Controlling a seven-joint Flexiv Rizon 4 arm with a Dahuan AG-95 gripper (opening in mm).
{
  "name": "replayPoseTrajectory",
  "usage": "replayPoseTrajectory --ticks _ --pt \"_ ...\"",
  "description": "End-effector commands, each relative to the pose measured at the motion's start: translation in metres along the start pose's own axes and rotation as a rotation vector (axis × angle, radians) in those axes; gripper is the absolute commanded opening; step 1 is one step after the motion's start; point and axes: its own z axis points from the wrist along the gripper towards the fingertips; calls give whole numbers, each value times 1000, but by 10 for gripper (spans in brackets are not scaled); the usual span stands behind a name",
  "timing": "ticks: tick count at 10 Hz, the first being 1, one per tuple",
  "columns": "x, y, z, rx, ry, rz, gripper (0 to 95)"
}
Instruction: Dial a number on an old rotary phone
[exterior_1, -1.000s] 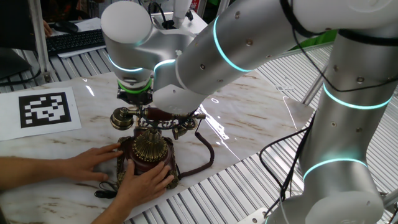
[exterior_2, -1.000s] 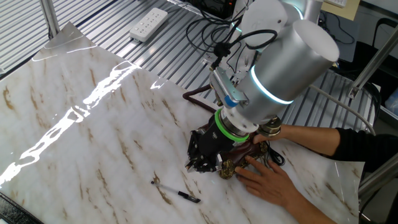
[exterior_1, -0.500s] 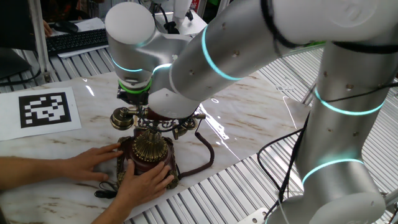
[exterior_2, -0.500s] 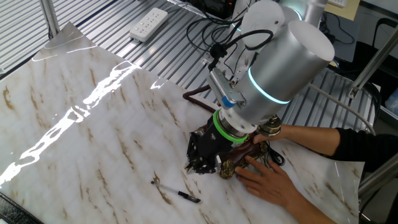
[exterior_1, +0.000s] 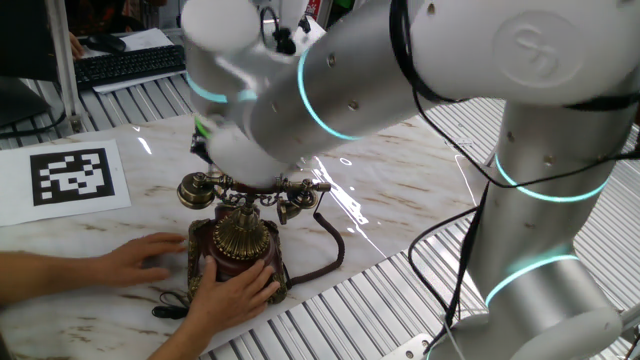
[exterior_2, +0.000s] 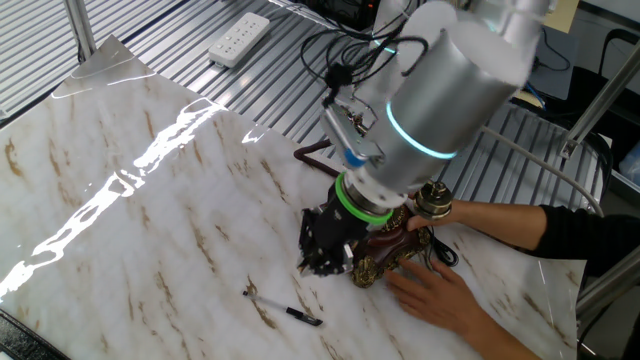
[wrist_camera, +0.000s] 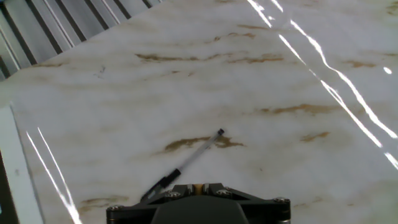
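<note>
The old rotary phone (exterior_1: 240, 252) stands on the marble table (exterior_1: 400, 190), with its brass dial (exterior_1: 241, 234) facing the front and its handset (exterior_1: 250, 188) across the cradle. One of a person's two hands (exterior_1: 235, 292) holds the base. My gripper (exterior_2: 322, 262) hangs low beside the phone (exterior_2: 392, 248), on the side away from the hands, and in one fixed view the arm hides it. In the hand view the fingers (wrist_camera: 198, 185) stand close together, shut, with a thin tan sliver between them. The phone does not show in that view.
A black pen (exterior_2: 286, 312) lies on the marble near the gripper, and the pen (wrist_camera: 186, 162) also shows in the hand view. The phone's dark cord (exterior_1: 331, 256) loops to the right. A printed marker sheet (exterior_1: 75, 176), a keyboard (exterior_1: 125, 66) and a power strip (exterior_2: 238, 40) lie further off.
The arm's upper links have swung and turned above the phone, blurring in the frames. The gripper has stayed low beside the phone. One hand still holds the base; the other has drawn off it.
</note>
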Motion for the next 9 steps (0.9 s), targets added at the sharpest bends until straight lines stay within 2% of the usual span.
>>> replayPoseTrajectory --ticks 1,3,5,9 --pt "-4 1 -28 -35 344 21 0" --pt "-2 1 -32 -18 374 -1 0" --pt "-3 -5 -41 -9 424 -17 0" --pt "-4 -27 -53 -18 460 -49 0"
